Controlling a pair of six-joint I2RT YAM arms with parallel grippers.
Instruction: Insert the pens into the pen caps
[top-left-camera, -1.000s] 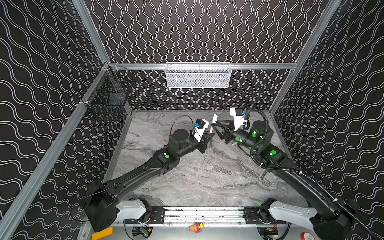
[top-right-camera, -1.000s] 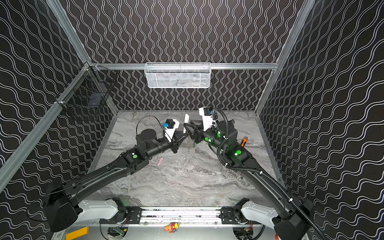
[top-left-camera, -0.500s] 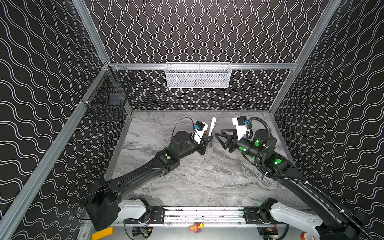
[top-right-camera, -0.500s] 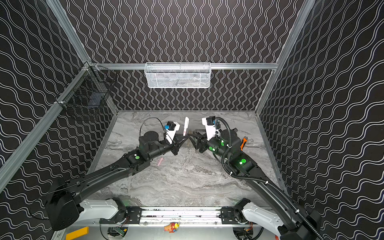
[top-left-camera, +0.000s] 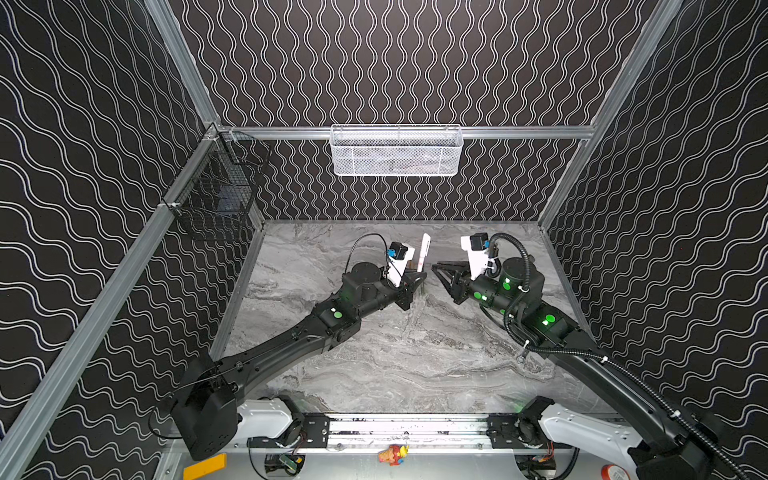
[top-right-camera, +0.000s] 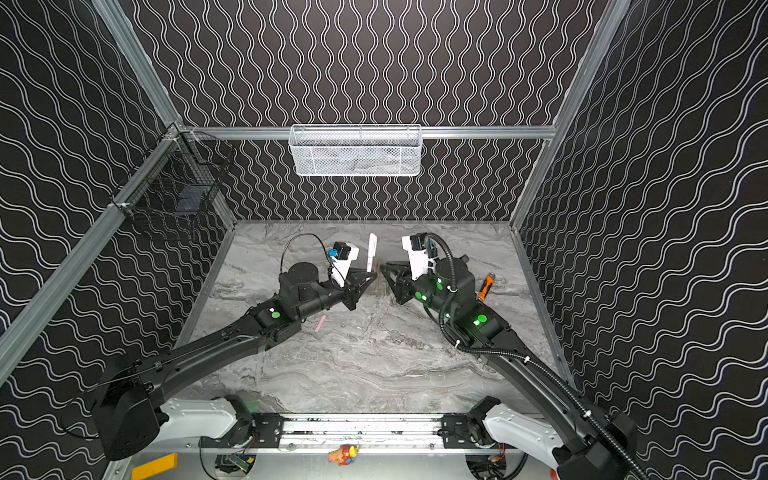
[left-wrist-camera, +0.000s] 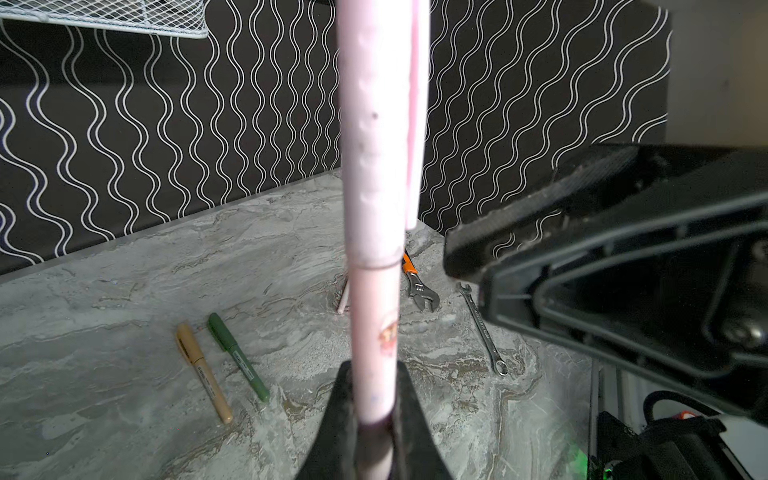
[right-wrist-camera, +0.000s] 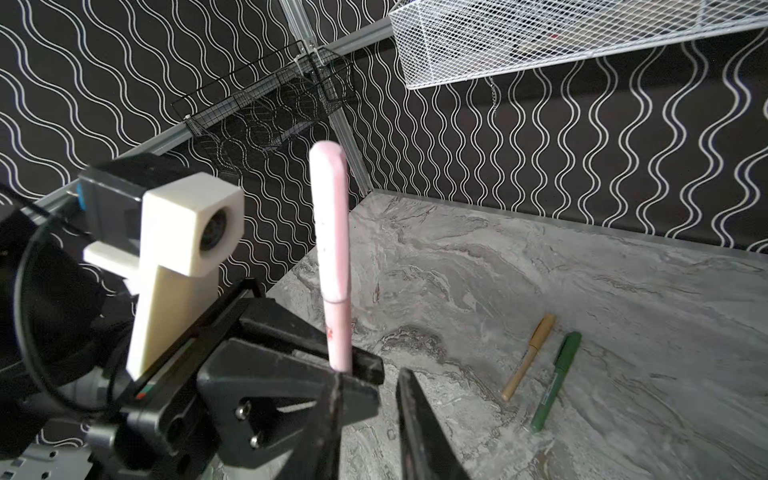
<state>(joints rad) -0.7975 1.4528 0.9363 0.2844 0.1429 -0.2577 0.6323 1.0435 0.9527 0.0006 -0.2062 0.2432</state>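
My left gripper (left-wrist-camera: 374, 374) is shut on the lower barrel of a pale pink pen (left-wrist-camera: 374, 324) and holds it upright. A pale pink cap (left-wrist-camera: 374, 145) sits on the pen's upper end, with a seam where the two meet. In both top views the pen (top-left-camera: 424, 253) (top-right-camera: 372, 251) stands above the left gripper (top-left-camera: 417, 280) (top-right-camera: 370, 276). My right gripper (right-wrist-camera: 370, 374) (top-left-camera: 436, 268) is just beside it, open by a narrow gap, with nothing between its fingers. On the table lie a tan-gold pen (right-wrist-camera: 528, 357) and a dark green pen (right-wrist-camera: 557, 380), side by side.
A loose pink cap (top-right-camera: 320, 323) lies by the left arm. Another pink pen (left-wrist-camera: 343, 297), an orange-handled wrench (left-wrist-camera: 417, 282) and a grey spanner (left-wrist-camera: 482, 328) lie beyond the held pen. A white mesh basket (top-left-camera: 395, 151) and a black wire basket (top-left-camera: 216, 195) hang on the walls.
The right gripper has let go of the pen's top, moved lower, and narrowed its jaws. The left gripper still holds the pen upright.
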